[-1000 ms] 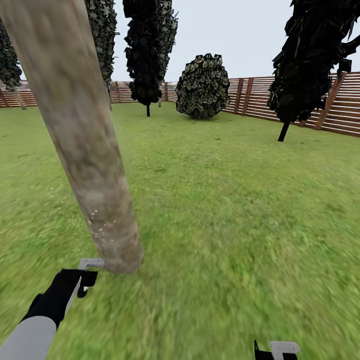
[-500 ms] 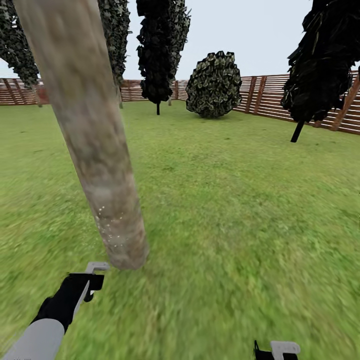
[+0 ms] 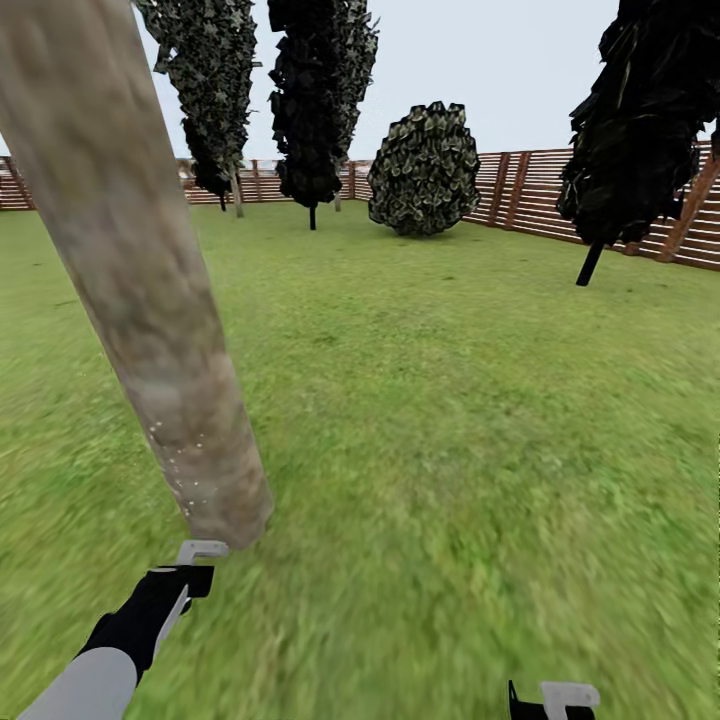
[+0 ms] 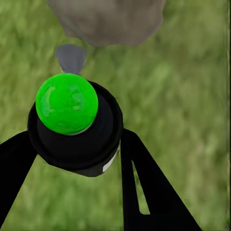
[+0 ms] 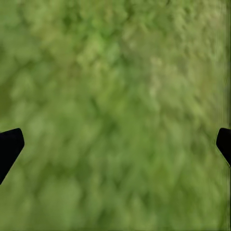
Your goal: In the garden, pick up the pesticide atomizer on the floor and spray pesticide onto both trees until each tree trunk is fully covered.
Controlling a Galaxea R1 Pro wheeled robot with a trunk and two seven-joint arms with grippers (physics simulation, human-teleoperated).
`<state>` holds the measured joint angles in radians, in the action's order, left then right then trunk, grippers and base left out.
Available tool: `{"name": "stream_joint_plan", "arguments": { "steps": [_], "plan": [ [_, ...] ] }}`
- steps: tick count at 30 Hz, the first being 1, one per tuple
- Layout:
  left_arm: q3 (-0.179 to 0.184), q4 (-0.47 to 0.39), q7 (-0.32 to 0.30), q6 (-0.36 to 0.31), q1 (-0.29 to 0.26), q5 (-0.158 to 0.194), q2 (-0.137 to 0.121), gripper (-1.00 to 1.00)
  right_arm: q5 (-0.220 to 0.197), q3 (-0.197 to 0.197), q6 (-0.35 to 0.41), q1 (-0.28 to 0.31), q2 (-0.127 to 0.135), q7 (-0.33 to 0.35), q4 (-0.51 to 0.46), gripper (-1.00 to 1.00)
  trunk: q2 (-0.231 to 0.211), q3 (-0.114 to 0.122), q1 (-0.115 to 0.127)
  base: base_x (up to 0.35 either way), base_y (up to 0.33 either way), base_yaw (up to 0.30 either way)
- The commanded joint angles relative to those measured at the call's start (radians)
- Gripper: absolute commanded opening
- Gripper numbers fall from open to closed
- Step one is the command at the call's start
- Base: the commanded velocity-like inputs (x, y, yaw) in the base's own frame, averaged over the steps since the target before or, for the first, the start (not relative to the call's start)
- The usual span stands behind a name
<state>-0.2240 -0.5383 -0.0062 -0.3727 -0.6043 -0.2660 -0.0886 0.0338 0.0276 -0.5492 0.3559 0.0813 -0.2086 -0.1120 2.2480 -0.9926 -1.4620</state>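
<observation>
— What is around you, from the big things down?

— I stand on the lawn (image 3: 450,420) of the garden, with the slatted wooden fence (image 3: 520,185) along its far side. Right before me leans the thick grey-tan tree trunk (image 3: 130,270); its top is cut off by the picture's edge. Fine white specks of pesticide (image 3: 185,462) dot the bark low down, near the base. Further off stand a round bush (image 3: 425,170) and darker trees (image 3: 312,95); I cannot tell which of them is the second tree of the task.

— And your left claw?

— My left claw (image 4: 77,144) is clenched on the pesticide atomizer (image 4: 74,127). In the left wrist view its black fingers (image 4: 144,187) press both sides of the black body, whose top carries a bright green ball. The grey nozzle (image 4: 71,57) points at the foot of the trunk, near it but apart. From the head view the bottle is mostly hidden behind my hand, and the pale piece (image 3: 200,549) that shows is part of my claw.

— The right claw?

— My right claw (image 5: 115,142) is released, fingers wide apart, holding nothing, with blurred grass beneath. From the head view it is cut off at the bottom edge (image 3: 555,700).

— How full is the atomizer?

— I cannot tell; its body is opaque.
</observation>
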Motion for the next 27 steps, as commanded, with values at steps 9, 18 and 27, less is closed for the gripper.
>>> {"name": "stream_joint_plan", "arguments": {
  "steps": [9, 18, 27],
  "plan": [
    [0.0, -0.001, -0.001, 0.0, 0.0, 0.041, 0.003, -1.0, 0.0, 0.0, 0.0, 0.0, -0.002, 0.0, 0.0, 1.0, 0.0, 0.0, 0.0, 0.058, -0.261, 0.237],
    [0.0, -0.003, -0.001, 0.0, 0.0, 0.057, 0.003, -1.0, 0.0, 0.0, 0.0, 0.0, -0.002, 0.0, 0.0, 1.0, 0.0, 0.0, 0.0, 0.209, -0.21, 0.228],
    [-0.001, -0.006, 0.0, 0.0, 0.0, 0.057, 0.001, -1.0, 0.001, 0.0, 0.0, 0.0, 0.0, 0.0, 0.0, 1.0, 0.0, 0.0, 0.0, 0.152, -0.235, 0.006]
  ]
}}
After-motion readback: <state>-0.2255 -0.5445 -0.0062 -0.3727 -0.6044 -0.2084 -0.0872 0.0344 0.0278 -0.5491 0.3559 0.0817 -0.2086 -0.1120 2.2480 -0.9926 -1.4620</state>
